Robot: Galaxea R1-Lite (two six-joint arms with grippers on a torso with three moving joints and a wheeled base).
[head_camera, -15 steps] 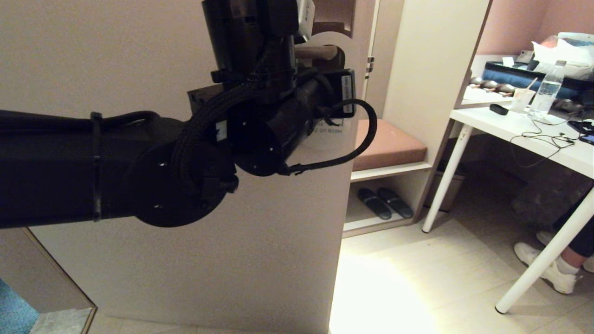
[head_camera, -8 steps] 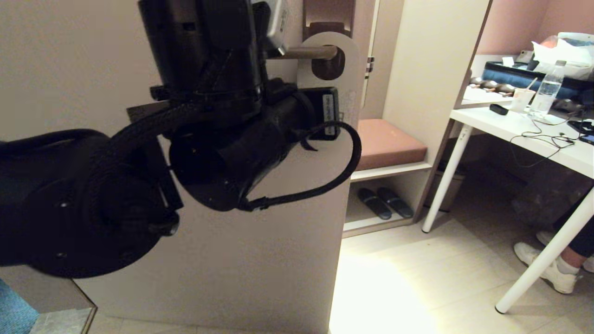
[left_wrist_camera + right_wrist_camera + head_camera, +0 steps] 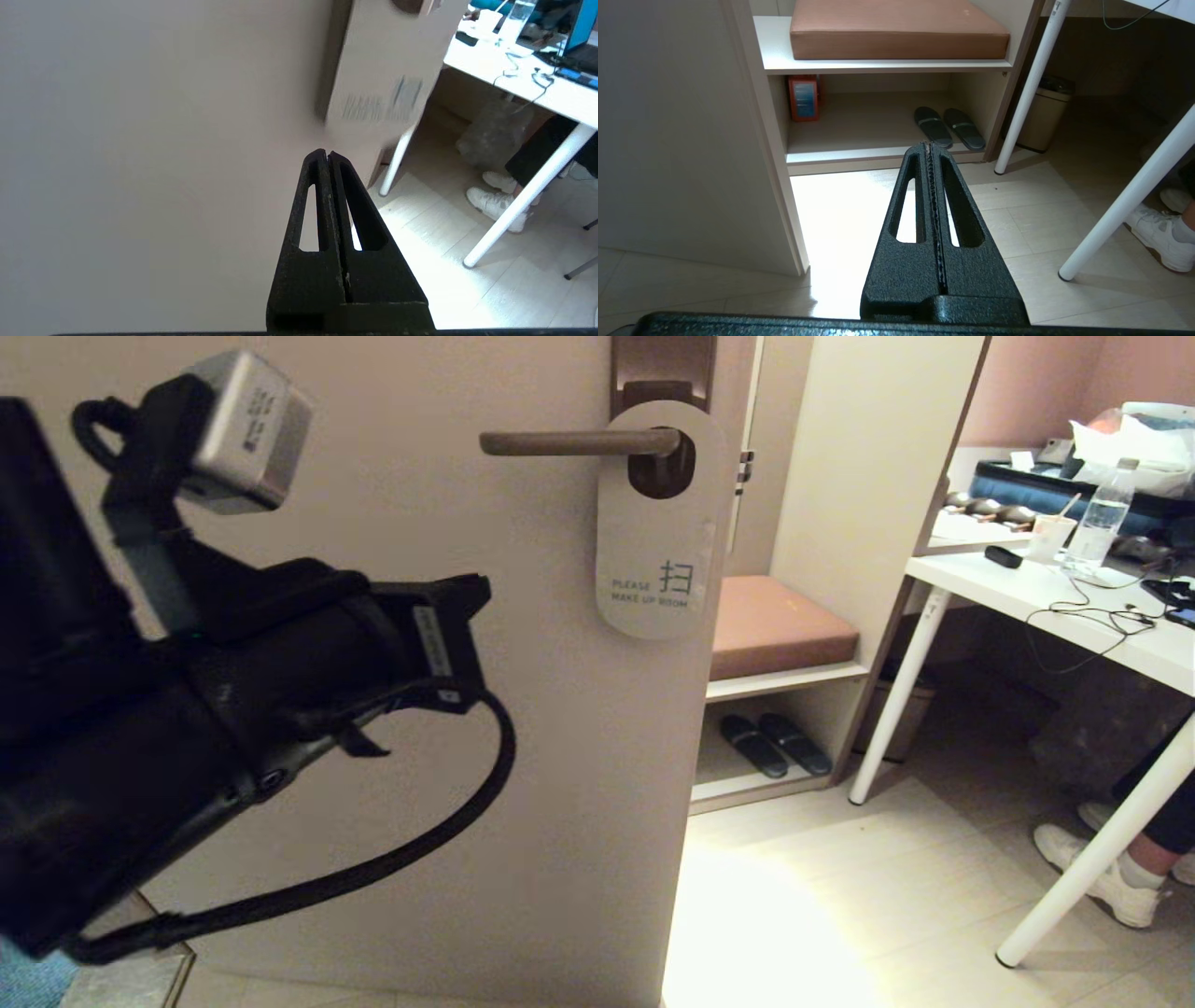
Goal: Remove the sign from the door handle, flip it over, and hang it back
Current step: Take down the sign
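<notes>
The sign (image 3: 661,551) hangs by its oval hole on the door handle (image 3: 579,442), a slim bronze lever on a matching backplate (image 3: 663,364). Its white face shows, with grey print "PLEASE MAKE UP ROOM". My left arm (image 3: 280,663) is low at the left of the head view, well away from the sign. My left gripper (image 3: 328,154) is shut and empty, pointing at the door face, with the sign (image 3: 387,88) blurred beyond it. My right gripper (image 3: 930,145) is shut and empty, parked low and pointing level ahead.
An open shelf unit with a brown cushion (image 3: 775,625) and dark slippers (image 3: 775,744) stands right of the door. A white desk (image 3: 1027,588) with a bottle, cup and cables is at the right. A person's white shoes (image 3: 1102,877) are beside a desk leg.
My left arm has drawn back from the handle, down and to the left. The sign, earlier half hidden behind it, now hangs free in full view.
</notes>
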